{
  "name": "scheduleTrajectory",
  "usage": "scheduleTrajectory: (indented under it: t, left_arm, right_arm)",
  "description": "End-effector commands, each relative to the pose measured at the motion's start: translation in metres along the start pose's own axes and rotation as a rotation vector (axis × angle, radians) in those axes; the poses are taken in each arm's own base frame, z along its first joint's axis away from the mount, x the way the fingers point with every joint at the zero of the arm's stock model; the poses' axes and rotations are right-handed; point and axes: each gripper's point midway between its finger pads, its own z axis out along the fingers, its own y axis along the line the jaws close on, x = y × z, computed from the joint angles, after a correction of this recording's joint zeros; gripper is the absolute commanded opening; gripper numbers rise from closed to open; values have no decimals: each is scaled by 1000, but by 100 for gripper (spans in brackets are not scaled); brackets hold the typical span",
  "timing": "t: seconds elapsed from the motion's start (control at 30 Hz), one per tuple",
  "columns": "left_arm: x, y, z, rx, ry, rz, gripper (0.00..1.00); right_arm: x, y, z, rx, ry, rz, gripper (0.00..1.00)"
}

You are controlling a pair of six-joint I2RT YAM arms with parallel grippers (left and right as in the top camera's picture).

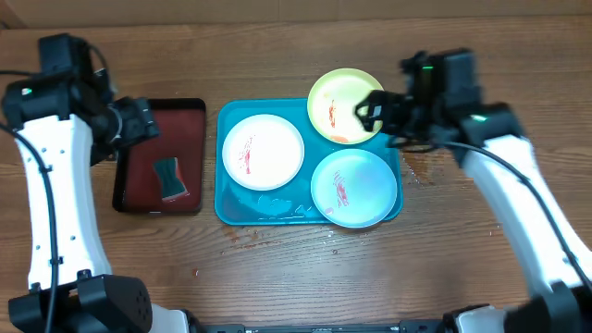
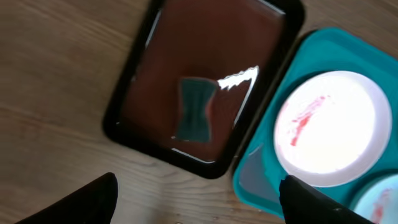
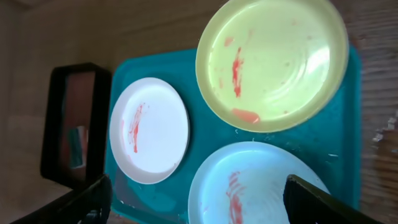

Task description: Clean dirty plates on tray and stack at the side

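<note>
On the bench (image 1: pixel 296 268), the turquoise tray (image 1: pixel 223 199) lies with its long axis running left to right. Nearest in it, at its right end, sits the pale mint plate (image 1: pixel 354 187). The white plate (image 1: pixel 263 151) fills the tray's left half, and the yellow-green plate (image 1: pixel 338 102) overhangs the tray's far right corner; all three carry red smears. The right claw (image 1: pixel 370 111) hovers spread over the yellow-green plate's right edge, so the right arm is likely the nearer one for that plate. Left of the tray, the left claw (image 1: pixel 143 122), also spread, hangs above the dark red tray (image 1: pixel 190 129), whose sponge (image 1: pixel 168 178) lies lengthwise near to far.
</note>
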Motion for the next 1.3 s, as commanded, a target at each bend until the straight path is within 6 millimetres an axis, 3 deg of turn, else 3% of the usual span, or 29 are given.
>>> scheduleTrajectory:
  t: [0.0,0.13,0.27,0.4,0.47,0.9,1.17,1.27]
  left_arm:
    - [-3,10,-1,-74,-11,-8,77]
    - [5,12,13,-87,42,-3,67]
    - [18,17,31,-105,107,47,59]
    - [24,19,47,-111,127,57,57]
    - [24,19,54,-110,121,57,54]
    - [17,22,69,-130,80,59,52]
    - [16,22,70,-126,78,58,38]
    - [16,22,70,-127,79,56,38]
  right_arm:
    - [-2,21,28,36,-15,-4,84]
    - [10,39,73,10,19,-56,82]
    - [27,34,111,69,57,-36,77]
    - [39,32,138,88,82,-56,65]
    - [42,30,149,108,78,-57,53]
    - [68,21,194,133,127,-75,26]
    - [73,19,200,143,131,-69,16]
    - [74,17,203,149,134,-68,12]
